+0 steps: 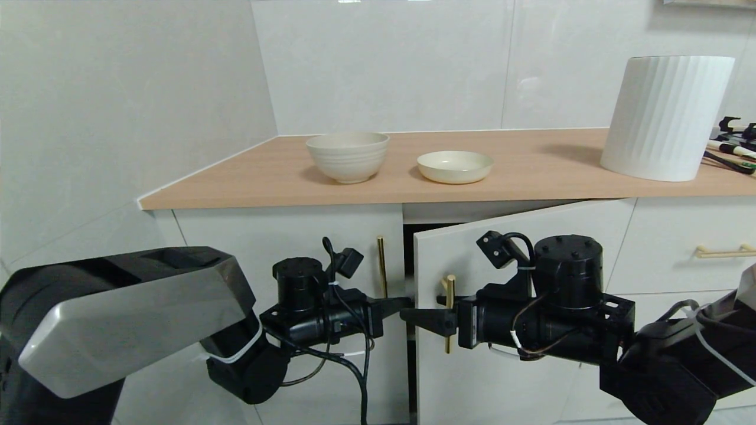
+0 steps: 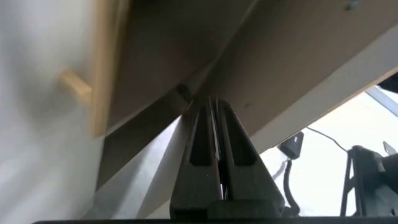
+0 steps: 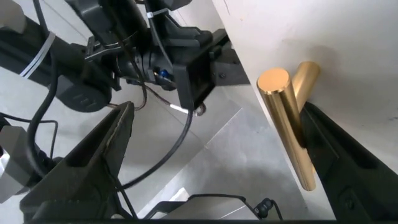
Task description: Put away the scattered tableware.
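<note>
Sitting on the wooden countertop (image 1: pixel 531 171), the two pieces of tableware are untouched: a ribbed cream bowl (image 1: pixel 347 156) and, just beside it toward the robot's right, a shallow cream dish (image 1: pixel 455 166). Both stand upright and apart from each other, near the counter's front edge.

Directly beneath them is a double-door cupboard. Its right door (image 1: pixel 472 383) stands ajar, with a dark gap showing along its free edge, while the left door (image 1: pixel 283 236) looks closed. Each door carries an upright brass bar handle.

The right gripper (image 1: pixel 436 310) is at the ajar door's handle (image 3: pixel 292 143). Its claw is spread, with the bar between the fingers (image 3: pixel 106 155) and close against the far one, not yet pinched. The left gripper (image 1: pixel 404 303) has its claw pressed together on nothing, its tip pointing into the gap at the door's edge.

The step in hand appears to be opening the cupboard so the dishes have somewhere to go; no dish has been lifted yet. The next move probably calls for the right claw to clamp onto the bar and draw the door out along its hinge arc, or for the left tip to lever the edge wider, keeping both arms out of the door's swing.

Farther right on the counter stand a tall white ribbed container (image 1: pixel 667 115) and some dark-handled utensils (image 1: pixel 735 153). No writing or label can be read anywhere.
</note>
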### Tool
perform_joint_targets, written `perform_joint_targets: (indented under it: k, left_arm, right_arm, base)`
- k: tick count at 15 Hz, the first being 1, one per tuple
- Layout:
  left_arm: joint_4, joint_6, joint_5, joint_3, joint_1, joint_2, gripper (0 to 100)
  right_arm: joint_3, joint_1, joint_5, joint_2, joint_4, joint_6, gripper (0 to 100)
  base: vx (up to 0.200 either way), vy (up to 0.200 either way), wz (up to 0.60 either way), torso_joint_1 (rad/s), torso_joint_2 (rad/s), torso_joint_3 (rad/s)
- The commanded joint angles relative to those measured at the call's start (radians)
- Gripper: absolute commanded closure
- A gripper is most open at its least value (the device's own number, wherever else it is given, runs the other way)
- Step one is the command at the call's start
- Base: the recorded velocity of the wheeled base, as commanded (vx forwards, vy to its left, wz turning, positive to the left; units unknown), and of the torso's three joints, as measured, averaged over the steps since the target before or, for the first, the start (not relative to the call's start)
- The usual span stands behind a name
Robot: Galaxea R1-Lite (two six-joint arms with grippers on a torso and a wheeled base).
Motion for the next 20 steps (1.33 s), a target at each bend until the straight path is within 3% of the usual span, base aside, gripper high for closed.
perform_joint_targets:
  k: [1,4,10,20]
  left_arm:
    - [0.005,0.0,0.0,-0.05,-0.025,0.01,100]
    - [0.036,0.0,0.0,-0.118,-0.04,0.029,100]
    - [0.013,0.0,0.0,-0.104,-0.106,0.013,100]
    - [0.01,-0.004,0.0,-0.09,-0.161,-0.013,100]
  right_arm:
    - [0.006,0.001,0.001,0.002,0.006,0.0,0]
    - [0.02,0.001,0.001,-0.003,0.004,-0.003,0]
    - [0.07,-0.022,-0.002,-0.003,-0.043,-0.032,0]
    - [0.158,-0.131,-0.009,-0.051,-0.045,-0.038,0]
  base:
    - [0.0,0.0,0.0,0.0,0.0,0.0]
    - [0.0,0.0,0.0,0.0,0.0,0.0]
    - [0.0,0.0,0.0,0.0,0.0,0.0]
    - [0.0,0.0,0.0,0.0,0.0,0.0]
